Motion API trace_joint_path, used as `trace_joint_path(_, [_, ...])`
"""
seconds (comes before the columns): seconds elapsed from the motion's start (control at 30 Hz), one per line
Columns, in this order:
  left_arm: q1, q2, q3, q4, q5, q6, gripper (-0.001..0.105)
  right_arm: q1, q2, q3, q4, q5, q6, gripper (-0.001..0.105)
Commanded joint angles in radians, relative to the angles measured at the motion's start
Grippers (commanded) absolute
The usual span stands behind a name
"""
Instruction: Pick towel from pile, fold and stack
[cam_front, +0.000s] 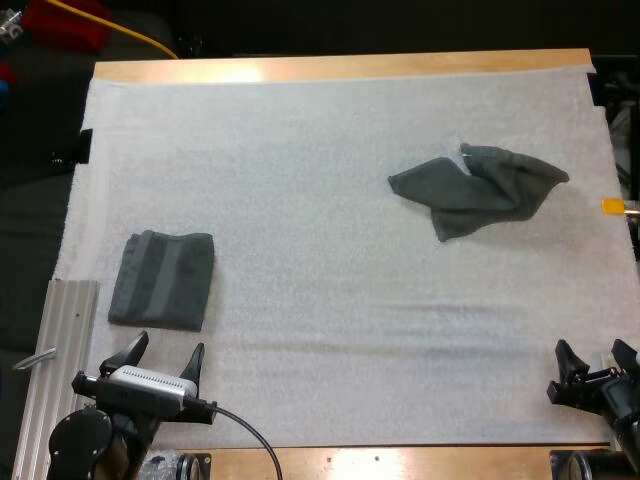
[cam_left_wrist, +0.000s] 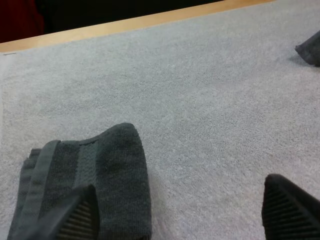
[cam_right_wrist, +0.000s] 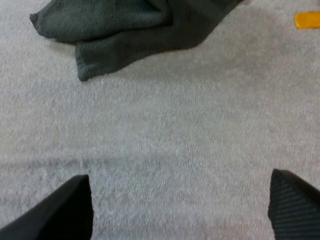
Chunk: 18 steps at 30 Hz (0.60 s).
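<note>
The left gripper (cam_front: 168, 345) hovers at the folded towel's (cam_front: 162, 280) near edge, fingers wide apart and empty. Well to the right of that towel lies the crumpled towel (cam_front: 478, 188) — and the right gripper (cam_front: 593, 350), likewise spread wide.

Crumpled towel (cam_front: 480, 188) far right, folded towel (cam_front: 162, 279) near left

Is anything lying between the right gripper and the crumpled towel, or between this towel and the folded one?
Nothing visible. Only bare white mat lies between the open right gripper and the crumpled towel, and likewise between that towel and the folded towel near the left gripper.
</note>
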<state>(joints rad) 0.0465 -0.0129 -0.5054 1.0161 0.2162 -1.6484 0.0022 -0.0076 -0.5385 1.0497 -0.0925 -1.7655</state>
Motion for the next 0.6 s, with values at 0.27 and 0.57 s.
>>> trace_joint_path(0.27, [-0.005, -0.053, -0.077, 0.004, 0.112, -0.015, 0.066, 0.002, 0.020, -0.074, -0.006, -0.004, -0.004, 0.070])
trace_joint_path(0.57, [-0.033, 0.058, -0.133, -0.006, 0.200, -0.024, 0.066, 0.002, 0.147, -0.163, -0.006, -0.096, -0.004, 0.070])
